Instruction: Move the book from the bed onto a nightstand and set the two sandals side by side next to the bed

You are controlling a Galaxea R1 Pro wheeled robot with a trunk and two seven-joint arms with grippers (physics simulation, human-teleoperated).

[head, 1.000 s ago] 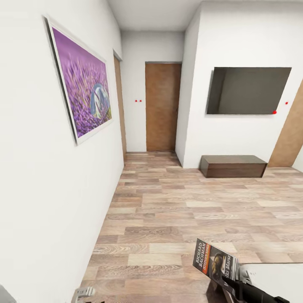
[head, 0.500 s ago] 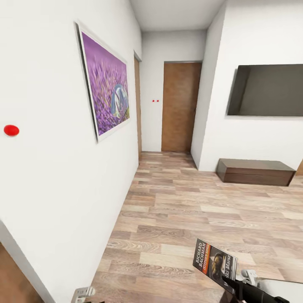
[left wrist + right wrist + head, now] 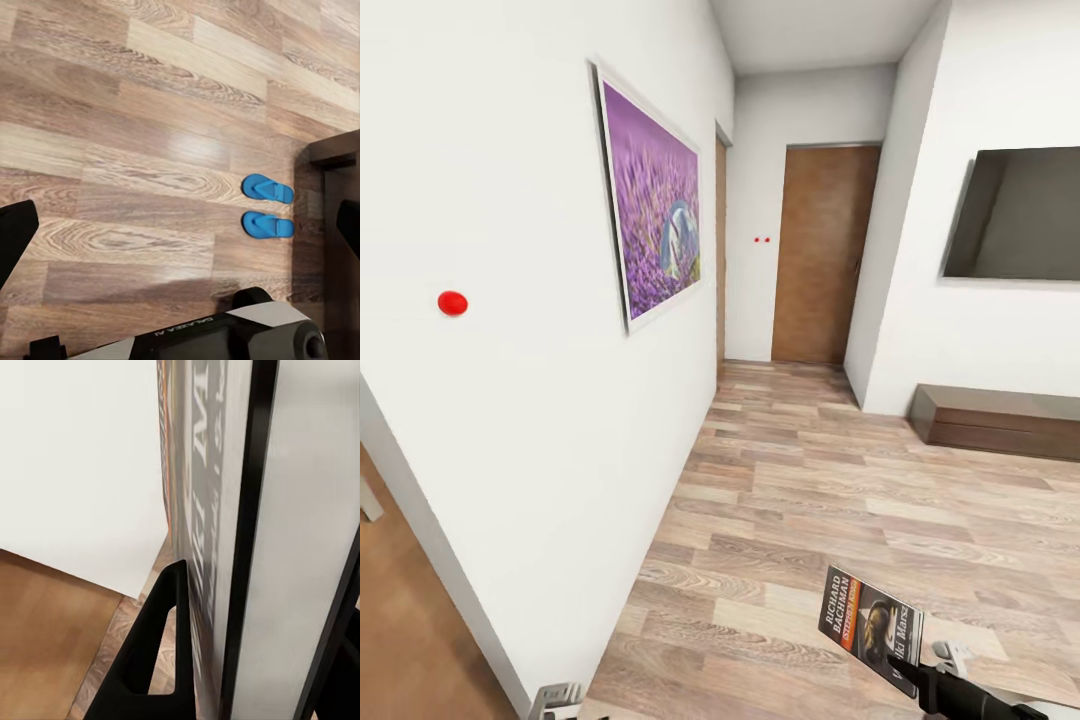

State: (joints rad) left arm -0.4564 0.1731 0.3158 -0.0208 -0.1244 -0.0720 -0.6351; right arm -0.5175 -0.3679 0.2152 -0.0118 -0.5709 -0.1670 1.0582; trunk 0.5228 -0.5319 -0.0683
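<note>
The book, a thin paperback with a dark cover, an orange band and white lettering, stands upright low in the head view. My right gripper is shut on its lower edge. In the right wrist view the book sits pressed against a black finger. The two blue sandals lie side by side on the plank floor, beside a dark brown wooden edge. My left gripper hangs open above the floor, holding nothing. The bed is partly in view and the nightstand is out of view.
A white wall with a purple painting runs close on the left. A brown door closes the corridor ahead. A long low dark cabinet sits under a wall screen. The robot's base is below the left gripper.
The head camera has turned left, so the painting, door, screen and cabinet sit further right in the picture. The book and right gripper keep their place in the view.
</note>
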